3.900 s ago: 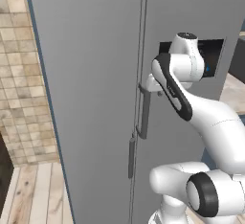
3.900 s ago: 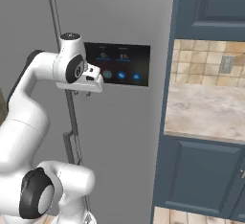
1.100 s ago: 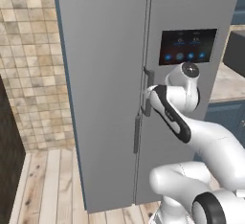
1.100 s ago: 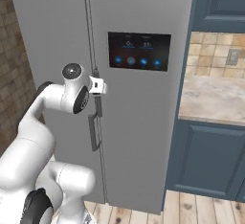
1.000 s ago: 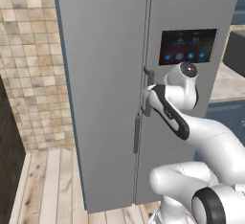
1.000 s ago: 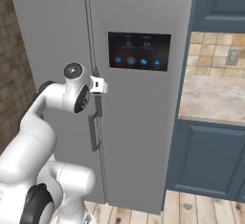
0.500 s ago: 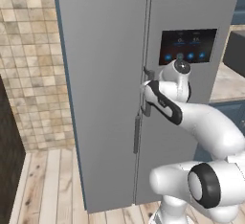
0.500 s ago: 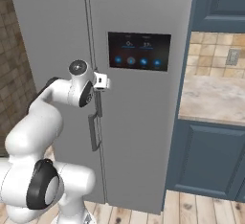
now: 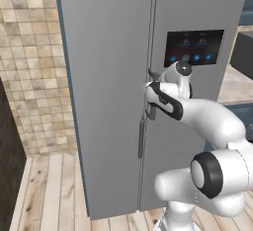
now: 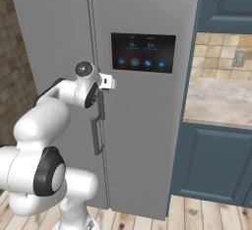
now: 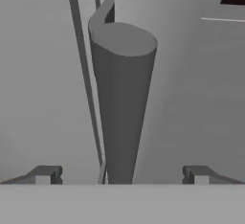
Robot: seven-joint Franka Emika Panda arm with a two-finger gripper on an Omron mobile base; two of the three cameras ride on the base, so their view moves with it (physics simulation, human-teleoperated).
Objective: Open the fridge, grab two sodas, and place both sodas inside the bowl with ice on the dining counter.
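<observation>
**Spread gripper straddling the fridge's right-door handle, doors closed**

The gripper (image 11: 122, 175) has its jaws spread as wide as they go, one dark fingertip (image 11: 46, 174) on each side of the grey bar handle (image 11: 122, 103) of the fridge's right-hand door. The bar stands in the gap between the tips with clear space on both sides, so neither pad presses on it; whether the palm behind it touches the bar cannot be told. In the hand view the top end of the handle shows as a rounded cap with its short bracket curving back to the door face.

From the left base view the hand sits at the upper end of that handle, just right of the seam between the two doors, but the wrist and forearm cover the fingers and most of the grip point. In the right base view the gripper (image 10: 102, 92) is likewise largely hidden by the white wrist; the bar (image 10: 101, 107) shows just below it.

The fridge (image 9: 108, 77) stands with both doors closed, so its inside is hidden. The left door's handle (image 9: 141, 138) hangs lower, beside the seam. The black dispenser panel (image 10: 142, 52) is on the right door, above and to the right of the hand. Dark blue cabinets (image 10: 216, 160) and a stone back counter (image 10: 221, 101) adjoin the fridge's right side; a tan tiled wall (image 9: 29, 62) lies to its left.
</observation>
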